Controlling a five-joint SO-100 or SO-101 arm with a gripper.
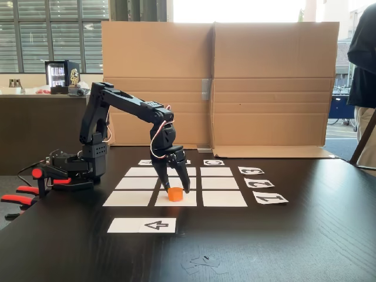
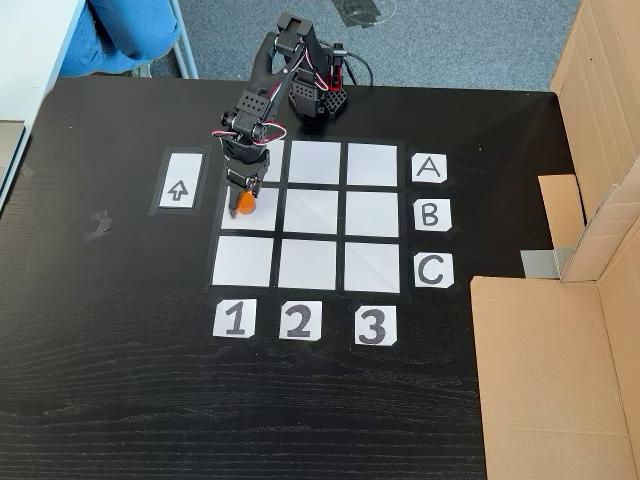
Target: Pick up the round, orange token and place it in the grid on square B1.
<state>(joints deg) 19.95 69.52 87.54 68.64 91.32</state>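
The token (image 1: 175, 194) is located between the two fingers of the gripper (image 1: 174, 191), whose tips are lowered to the paper on either side of it. The jaws are spread slightly wider than the token; whether the fingers touch it cannot be told. In the front fixed view the token is seen resting on the near middle cell of the grid (image 1: 223, 198). In the high fixed view the token (image 2: 244, 204) is seen on square B1 (image 2: 248, 219), in the row of the B label (image 2: 430, 214) and the column of the 1 label (image 2: 235, 320), under the gripper (image 2: 243, 200). The token is presented as a small, bright orange, short cylinder with a flat top, much smaller than its cell.
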